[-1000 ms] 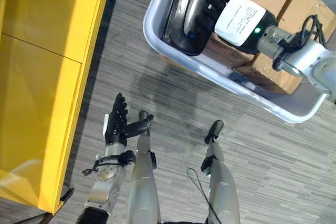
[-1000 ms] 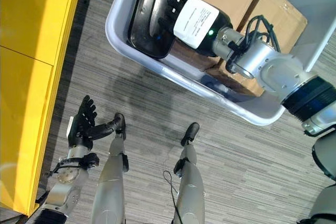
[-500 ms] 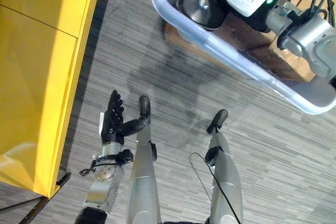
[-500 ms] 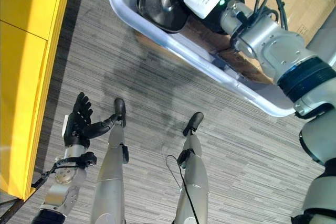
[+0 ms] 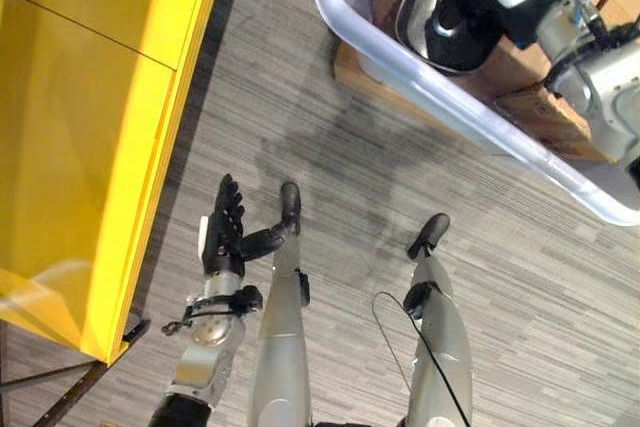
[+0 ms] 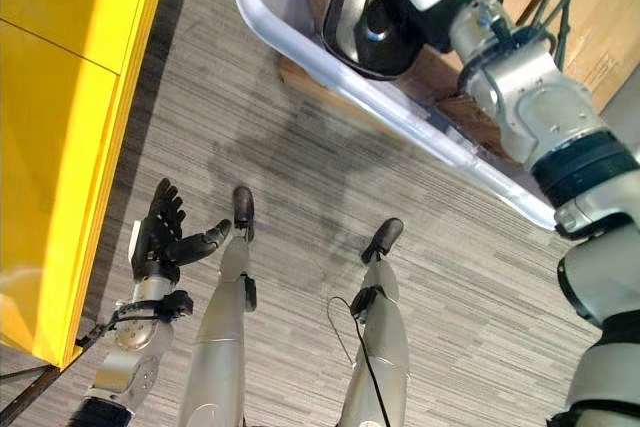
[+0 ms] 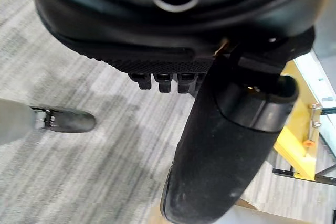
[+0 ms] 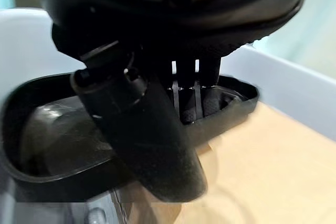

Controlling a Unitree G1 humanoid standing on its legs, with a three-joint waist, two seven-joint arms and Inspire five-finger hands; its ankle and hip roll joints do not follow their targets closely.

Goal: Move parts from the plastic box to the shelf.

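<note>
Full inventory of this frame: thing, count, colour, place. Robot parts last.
plastic box: one, pale grey, on the floor ahead to the right, resting on cardboard.
black part: one, black, glossy, dished, tilted up at the box's near left end, in the right hand's grip.
cardboard boxes: at least two, brown, inside and under the plastic box.
shelf: one, yellow, along the robot's left.
floor: grey striped carpet.
left hand: dark, fingers straight, empty, low beside the shelf.
right hand: dark with white cover, in the box, fingers curled over the part's rim.
</note>
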